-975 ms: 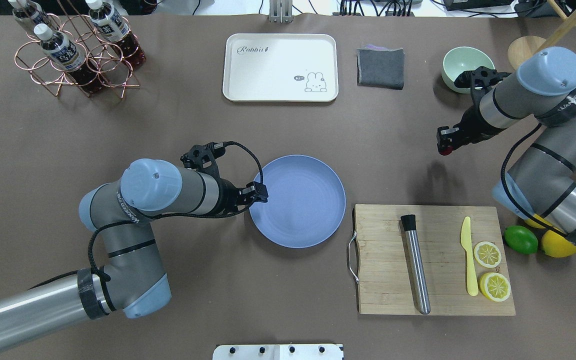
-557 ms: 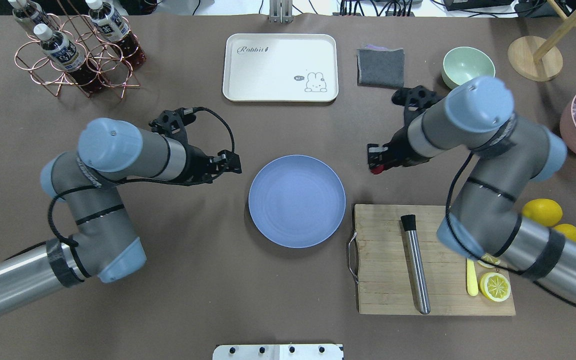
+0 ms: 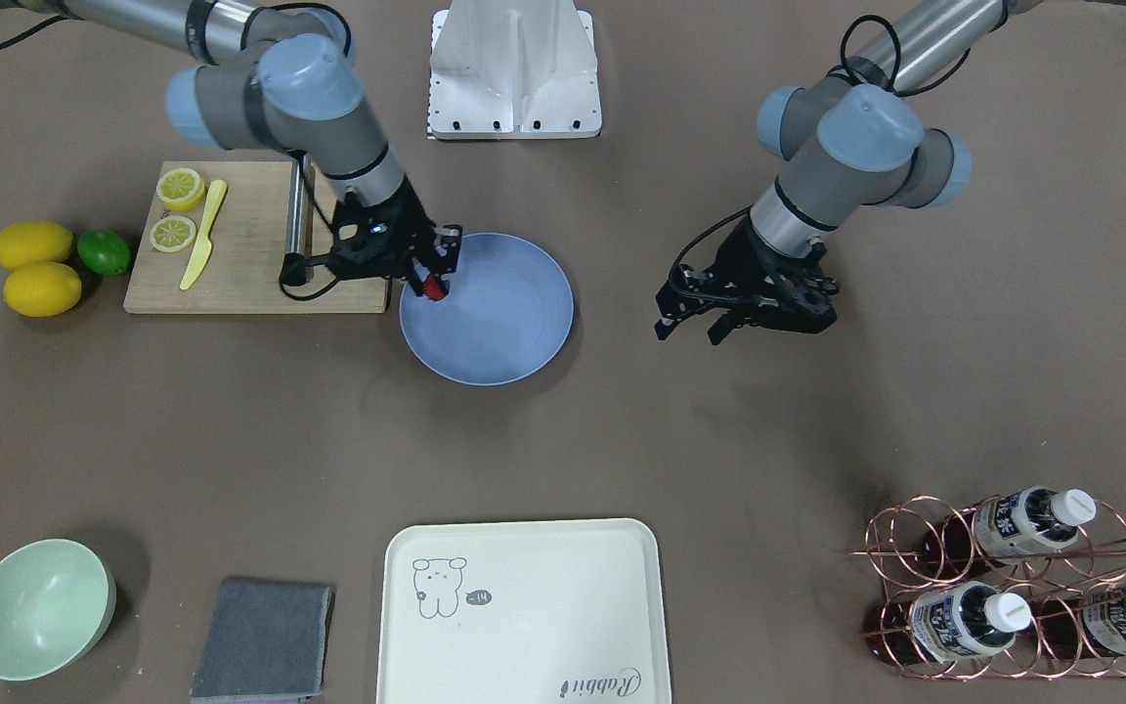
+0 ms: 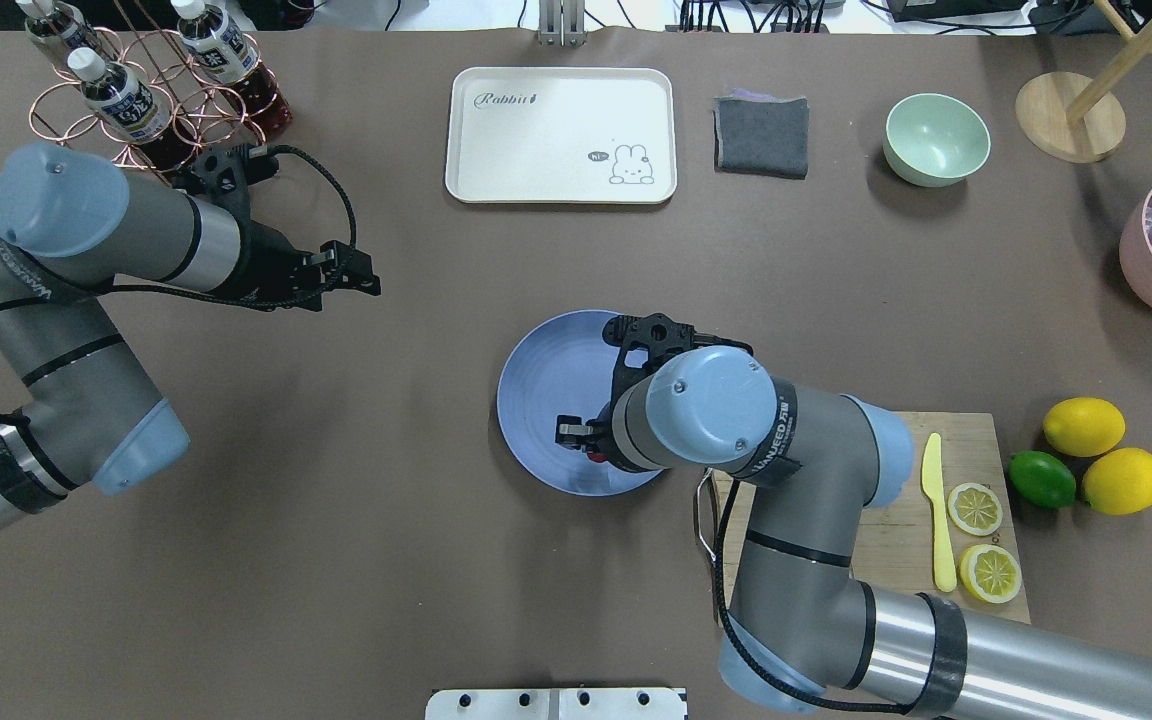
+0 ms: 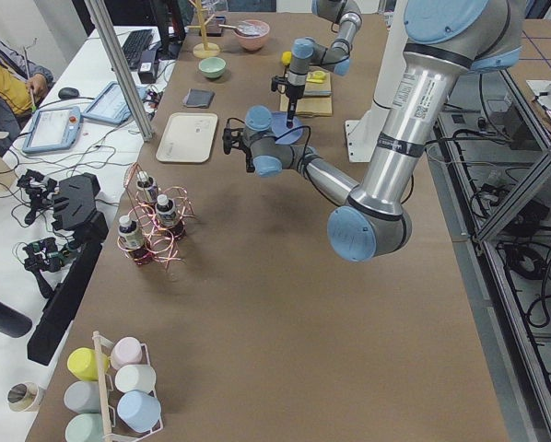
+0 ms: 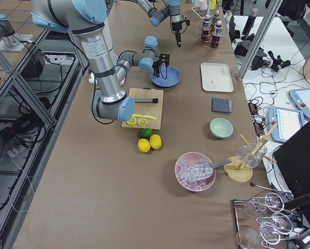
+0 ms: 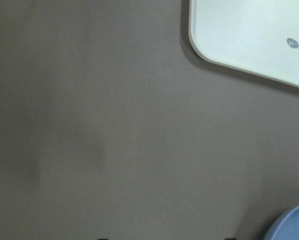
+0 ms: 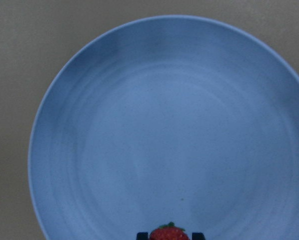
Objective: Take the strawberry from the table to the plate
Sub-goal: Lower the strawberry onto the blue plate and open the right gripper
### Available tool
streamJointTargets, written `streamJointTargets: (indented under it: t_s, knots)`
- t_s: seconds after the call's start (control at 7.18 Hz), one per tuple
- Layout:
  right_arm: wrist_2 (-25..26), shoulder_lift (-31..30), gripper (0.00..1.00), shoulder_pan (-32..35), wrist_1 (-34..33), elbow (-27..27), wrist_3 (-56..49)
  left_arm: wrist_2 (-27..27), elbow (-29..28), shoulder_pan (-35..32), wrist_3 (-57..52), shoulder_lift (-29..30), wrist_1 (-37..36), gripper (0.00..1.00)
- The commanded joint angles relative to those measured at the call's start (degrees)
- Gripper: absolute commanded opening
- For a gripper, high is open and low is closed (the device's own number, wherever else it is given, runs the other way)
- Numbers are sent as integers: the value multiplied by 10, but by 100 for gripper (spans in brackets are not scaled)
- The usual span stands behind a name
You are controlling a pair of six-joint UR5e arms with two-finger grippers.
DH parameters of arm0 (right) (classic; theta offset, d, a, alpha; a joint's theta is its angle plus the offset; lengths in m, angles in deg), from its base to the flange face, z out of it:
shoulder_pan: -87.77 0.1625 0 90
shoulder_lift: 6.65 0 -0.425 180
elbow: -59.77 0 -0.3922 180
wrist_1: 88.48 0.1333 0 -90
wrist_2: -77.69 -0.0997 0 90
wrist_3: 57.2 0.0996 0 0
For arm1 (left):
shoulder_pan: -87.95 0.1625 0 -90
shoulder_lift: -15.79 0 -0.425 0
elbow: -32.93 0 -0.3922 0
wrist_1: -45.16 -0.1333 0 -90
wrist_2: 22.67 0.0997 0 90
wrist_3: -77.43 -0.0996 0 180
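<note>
Strawberry (image 8: 168, 233) held over plate (image 3: 524, 332), not yet released.
Right pincer (image 3: 431, 282) grasps it just inside the rim; lowering and letting go are left. Left pincer (image 3: 688, 330) hangs spread, empty.

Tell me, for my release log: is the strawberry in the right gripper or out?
In: the strawberry sits between the right gripper fingers, over the plate.

Matt table (image 4: 436, 560), smooth matt plate (image 4: 546, 370), wooden cutting board (image 3: 240, 279).
</note>
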Motion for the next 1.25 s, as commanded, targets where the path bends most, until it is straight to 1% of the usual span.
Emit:
streamJointTargets:
  t_s: [0.0, 0.42, 0.56, 0.7, 0.84, 0.97, 1.11]
  knots:
    - [9, 8, 0, -1, -8, 8, 3, 2, 14, -3, -2, -15, 1, 86]
    - [8, 14, 0, 16, -12, 28, -3, 0, 15, 1, 1, -14, 0, 87]
    - [8, 19, 24, 16, -8, 44, 3, 0, 14, 2, 0, -16, -1, 87]
    - [7, 26, 56, 16, -8, 49, 4, -2, 14, 1, -1, -18, -1, 87]
    - [4, 26, 100, 17, -11, 47, 4, -1, 14, 2, 1, -14, -1, 87]
    - [2, 26, 100, 28, -12, 37, 3, -2, 22, 1, 1, -17, -1, 87]
    - [-23, 18, 100, 51, -16, 15, -2, -2, 32, -4, 0, -18, -5, 87]
